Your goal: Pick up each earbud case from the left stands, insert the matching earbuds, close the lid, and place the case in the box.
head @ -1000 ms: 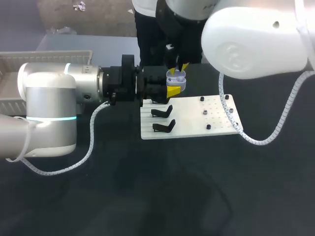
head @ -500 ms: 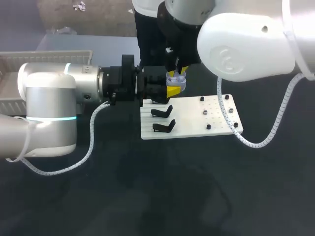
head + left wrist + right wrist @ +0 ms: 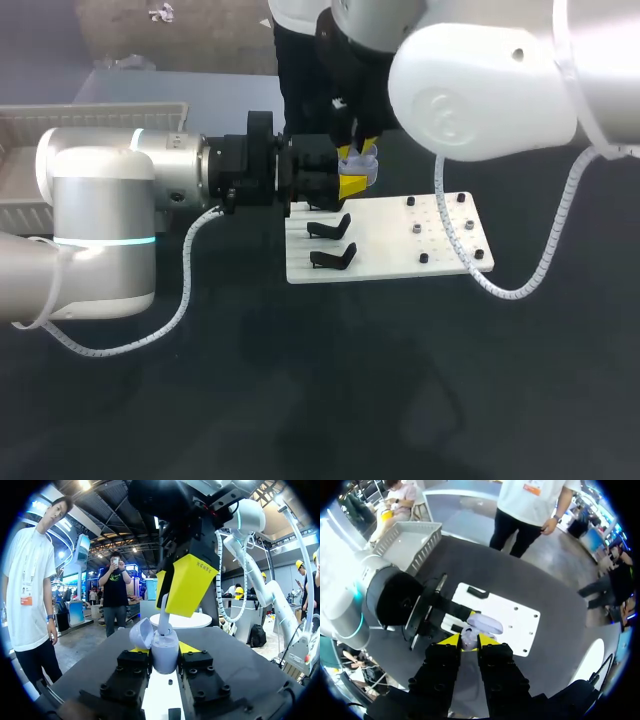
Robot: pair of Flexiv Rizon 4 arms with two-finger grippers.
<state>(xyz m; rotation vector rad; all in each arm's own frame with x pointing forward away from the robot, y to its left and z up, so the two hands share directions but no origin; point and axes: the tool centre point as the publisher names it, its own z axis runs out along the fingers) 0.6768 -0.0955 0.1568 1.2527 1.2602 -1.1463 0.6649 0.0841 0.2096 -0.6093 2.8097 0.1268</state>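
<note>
Well above the dark desk (image 3: 300,400), the left arm (image 3: 100,230) stretches level from the left and the right arm (image 3: 480,90) comes down from the far right. A pale box (image 3: 90,115) sits at the desk's far left. Beneath the hands lies a white board (image 3: 400,255) with three black stands (image 3: 330,258). The left hand (image 3: 164,650) grips the lavender earbud case (image 3: 165,656) from both sides, lid (image 3: 141,634) swung open. The right hand (image 3: 468,639) pinches an earbud (image 3: 164,622), its lower end in the case.
</note>
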